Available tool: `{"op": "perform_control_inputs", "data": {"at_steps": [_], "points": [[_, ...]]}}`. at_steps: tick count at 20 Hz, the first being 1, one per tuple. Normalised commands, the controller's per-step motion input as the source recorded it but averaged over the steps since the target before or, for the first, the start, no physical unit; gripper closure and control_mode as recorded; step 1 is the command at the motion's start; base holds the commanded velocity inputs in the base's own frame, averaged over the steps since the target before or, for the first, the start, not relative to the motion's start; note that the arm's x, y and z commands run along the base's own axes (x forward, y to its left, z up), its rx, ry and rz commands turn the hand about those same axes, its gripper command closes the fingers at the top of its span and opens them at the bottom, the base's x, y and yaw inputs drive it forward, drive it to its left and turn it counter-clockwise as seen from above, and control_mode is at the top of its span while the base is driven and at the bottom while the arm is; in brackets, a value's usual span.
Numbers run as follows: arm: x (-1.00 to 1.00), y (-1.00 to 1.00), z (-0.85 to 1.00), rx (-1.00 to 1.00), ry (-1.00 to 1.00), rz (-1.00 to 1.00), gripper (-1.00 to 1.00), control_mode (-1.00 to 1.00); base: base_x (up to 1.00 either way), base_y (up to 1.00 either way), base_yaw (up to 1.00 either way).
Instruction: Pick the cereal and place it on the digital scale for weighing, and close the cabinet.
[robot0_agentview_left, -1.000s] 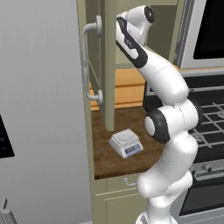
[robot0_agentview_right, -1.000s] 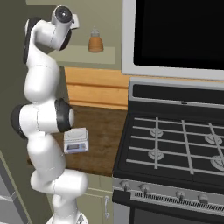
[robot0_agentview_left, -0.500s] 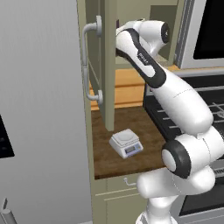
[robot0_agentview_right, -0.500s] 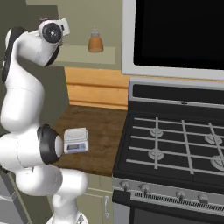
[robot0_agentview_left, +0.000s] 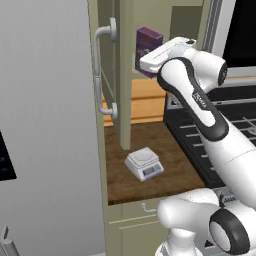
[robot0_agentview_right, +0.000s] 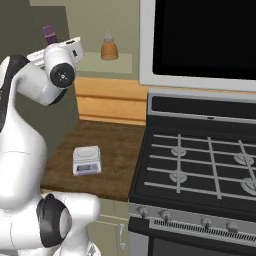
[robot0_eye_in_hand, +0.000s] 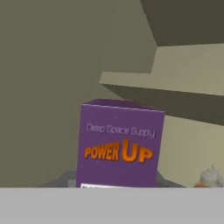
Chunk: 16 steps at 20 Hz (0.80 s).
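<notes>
The cereal (robot0_agentview_left: 148, 42), a dark purple box with orange lettering, is held upright in front of the open cabinet's shelf. The hand view puts the cereal (robot0_eye_in_hand: 119, 144) close up, with a dark finger tip low on each side of it. My gripper (robot0_agentview_left: 142, 63) has backed out to the front of the cabinet and is shut on the cereal. From the right base view, the cereal (robot0_agentview_right: 49, 34) pokes up above the gripper (robot0_agentview_right: 40, 54). The digital scale (robot0_agentview_left: 144, 164) sits bare on the wooden counter below, and it appears as the digital scale (robot0_agentview_right: 86, 159) from the other side. The cabinet door stands open, showing its curved handle (robot0_agentview_left: 102, 75).
An orange-brown bottle (robot0_agentview_right: 109, 49) stands on the cabinet shelf to the right of the cereal. A black stove (robot0_agentview_right: 200, 160) adjoins the counter's right side, with a dark microwave above. The grey fridge (robot0_agentview_left: 45, 125) walls off the left. A drawer handle (robot0_agentview_left: 147, 208) lies below the counter edge.
The arm's elbow has swung out to the right and down while the hand came back out of the cabinet with the cereal. The jaws have drawn in slightly on the cereal.
</notes>
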Motion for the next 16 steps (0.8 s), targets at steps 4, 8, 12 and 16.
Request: {"op": "perform_control_inputs", "data": {"at_steps": [4,8,12,16], "points": [[-1.0,-0.91,0.0,0.16,0.0,0.0,1.0,-1.0,0.0,0.0,0.0],[-1.0,-0.96,-0.15,0.12,0.0,0.09,1.0,-1.0,0.0,0.0,0.0],[-0.91,-0.73,-0.3,0.02,0.01,0.15,1.0,-1.0,0.0,0.0,0.0],[-0.29,-0.06,-0.81,-0.11,0.18,0.12,1.0,-1.0,0.0,0.0,0.0]]}}
